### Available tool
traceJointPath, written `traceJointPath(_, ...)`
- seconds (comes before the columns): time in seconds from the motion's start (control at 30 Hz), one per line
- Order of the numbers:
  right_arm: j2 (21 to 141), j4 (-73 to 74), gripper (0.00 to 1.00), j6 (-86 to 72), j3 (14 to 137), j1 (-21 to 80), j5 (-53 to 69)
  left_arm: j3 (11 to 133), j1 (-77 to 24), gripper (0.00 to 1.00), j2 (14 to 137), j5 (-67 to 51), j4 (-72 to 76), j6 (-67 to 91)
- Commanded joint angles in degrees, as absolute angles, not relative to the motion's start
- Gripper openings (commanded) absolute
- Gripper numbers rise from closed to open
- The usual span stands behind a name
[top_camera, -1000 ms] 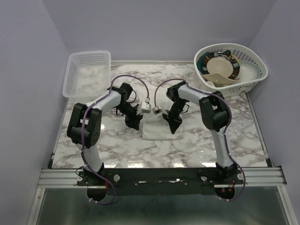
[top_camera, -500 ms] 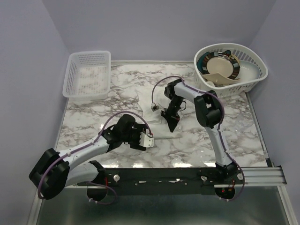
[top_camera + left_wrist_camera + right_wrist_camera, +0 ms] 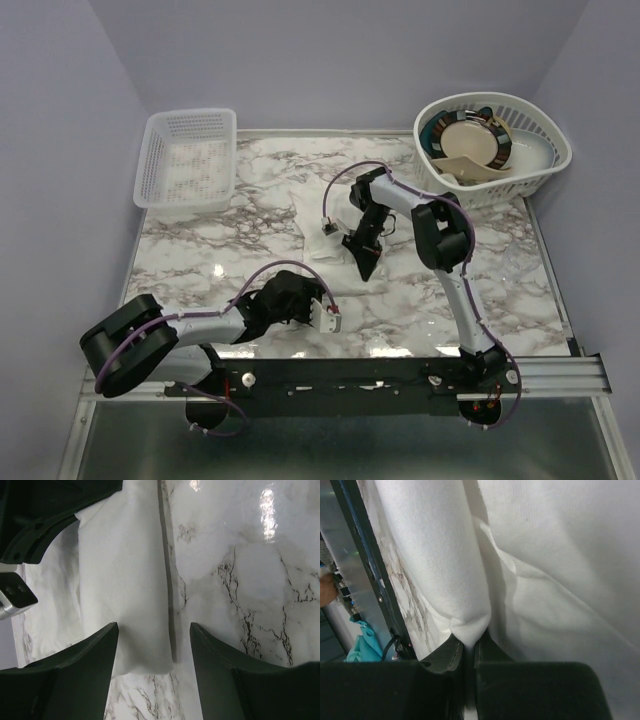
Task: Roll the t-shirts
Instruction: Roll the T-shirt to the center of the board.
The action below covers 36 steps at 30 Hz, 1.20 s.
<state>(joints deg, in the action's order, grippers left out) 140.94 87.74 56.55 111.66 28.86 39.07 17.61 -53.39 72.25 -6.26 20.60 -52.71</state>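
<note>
One white t-shirt (image 3: 335, 275) lies folded into a long strip on the marble table (image 3: 500, 270), running from the middle back toward the near side. My right gripper (image 3: 365, 268) is down on the strip's right side. In the right wrist view it (image 3: 470, 639) is shut on a pinched fold of the t-shirt (image 3: 440, 555). My left gripper (image 3: 315, 300) sits low near the table's front edge, just short of the strip's near end. Its jaws (image 3: 153, 630) stand open and hold nothing, with the t-shirt's end (image 3: 125, 590) lying ahead between the fingers.
A white lattice basket (image 3: 185, 160) stands at the back left. A round white basket (image 3: 495, 140) holding plates and bowls stands at the back right. The right arm's black wrist (image 3: 45, 515) shows at the upper left of the left wrist view.
The left arm has let go of the shirt and pulled back low toward the front edge, jaws opened. The right gripper stays pinched on the cloth, nearly in place.
</note>
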Motion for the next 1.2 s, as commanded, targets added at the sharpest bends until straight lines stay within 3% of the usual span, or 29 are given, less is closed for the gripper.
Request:
traceJointPath(0.0, 144.58, 87.45, 0.13, 58.53, 112.59, 28.74, 34.72, 16.61, -53.7, 0.64, 74.09, -2.2, 21.19, -55.37)
traceJointPath(0.27, 144.4, 87.45, 0.15, 58.8, 112.41, 28.65, 34.63, 20.47, -53.7, 0.38, 78.03, -3.6, 12.32, -54.49)
traceJointPath(0.33, 144.23, 87.36, 0.2, 58.8, 112.41, 28.65, 34.63, 22.66, -53.35, 0.26, 80.23, -4.04, 9.16, -53.97)
traceJointPath(0.4, 143.88, 87.28, 0.29, 59.06, 111.71, 28.65, 34.63, 25.74, -52.13, 0.19, 83.05, -5.36, 5.28, -52.83)
traceJointPath(0.43, 143.27, 85.97, 0.34, 58.37, 111.19, 28.48, 34.63, 26.36, -51.51, 0.1, 83.58, -5.54, 4.84, -52.56)
traceJointPath(0.47, 141.87, 85.0, 0.57, 58.1, 110.66, 28.39, 34.54, 27.5, -50.72, 0.07, 83.84, -7.36, 3.62, -52.82)
traceJointPath(0.53, 138.97, 82.2, 0.74, 57.66, 109.34, 27.43, 34.8, 28.65, -48.96, 0.0, 83.85, -9.13, 1.94, -53.43)
traceJointPath(0.57, 135.56, 81.31, 0.82, 57.31, 109.25, 26.99, 35.07, 29.96, -48.43, 0.0, 83.67, -11.05, 0.11, -53.52)
traceJointPath(0.73, 124.04, 75.96, 0.86, 55.2, 106.36, 23.56, 36.39, 36.11, -43.34, 0.0, 82.88, -22.22, -11.4, -56.16)
traceJointPath(0.77, 121.49, 73.94, 0.99, 54.76, 101.48, 23.21, 36.3, 38.04, -41.94, 0.0, 82.79, -23.72, -13.95, -55.99)
traceJointPath(1.03, 80.49, 32.22, 1.0, 50.63, 56.3, 23.11, 30.94, 55.35, -35.42, 0.0, 89.73, -38.22, -35.13, -58.44)
traceJointPath(1.17, 74.8, 17.85, 1.0, 50.97, 45.88, 27.41, 26.99, 62.04, -34.63, 0.0, 94.73, -44.11, -42.18, -57.84)
